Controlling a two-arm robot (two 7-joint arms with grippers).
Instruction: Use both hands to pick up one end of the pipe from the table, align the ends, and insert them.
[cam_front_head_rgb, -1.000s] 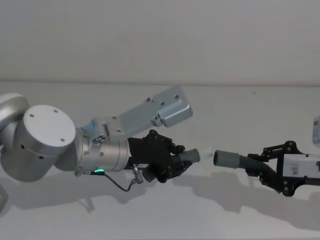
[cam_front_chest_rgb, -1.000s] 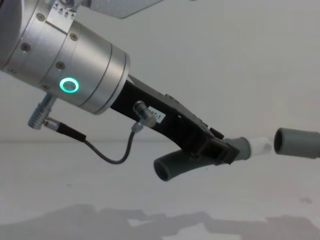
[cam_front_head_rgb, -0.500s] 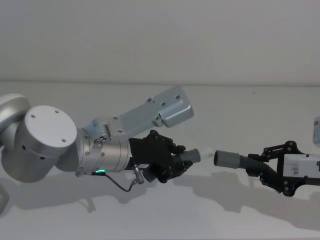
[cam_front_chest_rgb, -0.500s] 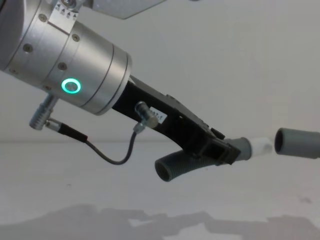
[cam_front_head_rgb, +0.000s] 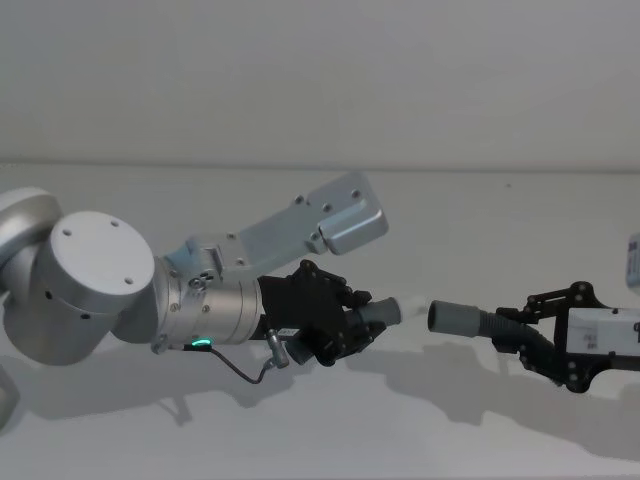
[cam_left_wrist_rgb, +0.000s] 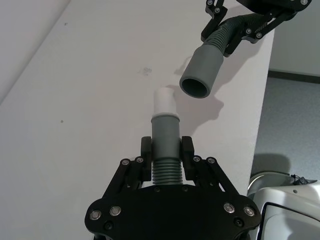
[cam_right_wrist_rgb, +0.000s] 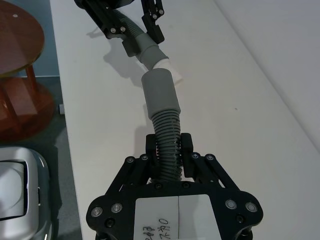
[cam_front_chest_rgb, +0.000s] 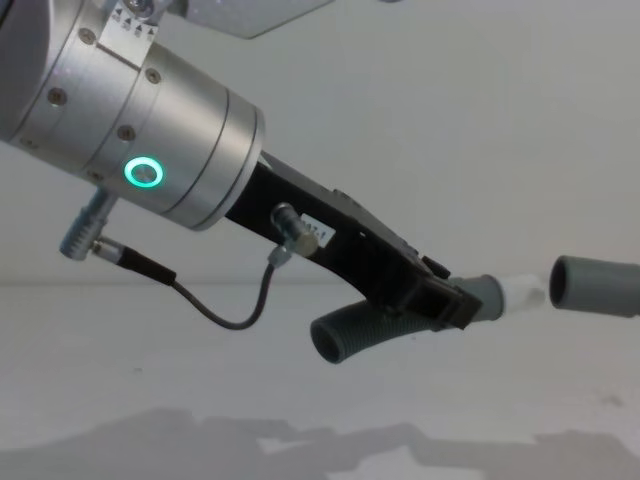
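Pipe pieces both held off the table (cam_front_head_rgb: 420, 420), one per gripper, ends facing each other across a small gap.

Short piece (cam_left_wrist_rgb: 165, 150): pinched by the left gripper (cam_left_wrist_rgb: 166, 150) on its ribbed section, fingers pressed against both sides. Smooth grey sleeve and white tip (cam_left_wrist_rgb: 163, 101) project forward past the fingertips. In the chest view the piece's bent rear end (cam_front_chest_rgb: 345, 338) hangs below and behind the gripper.

Long piece (cam_right_wrist_rgb: 162, 120): clamped by the right gripper (cam_right_wrist_rgb: 167, 147) on its ribbed part, with the wide grey collar (cam_right_wrist_rgb: 159, 92) extending beyond the fingers toward the other piece.

Ends: in the head view, tip (cam_front_head_rgb: 393, 312) and collar (cam_front_head_rgb: 452, 318) are near each other, roughly level, not touching. Left wrist view shows the collar mouth (cam_left_wrist_rgb: 196, 88) just beside the tip and offset to one side, not yet lined up. No insertion.
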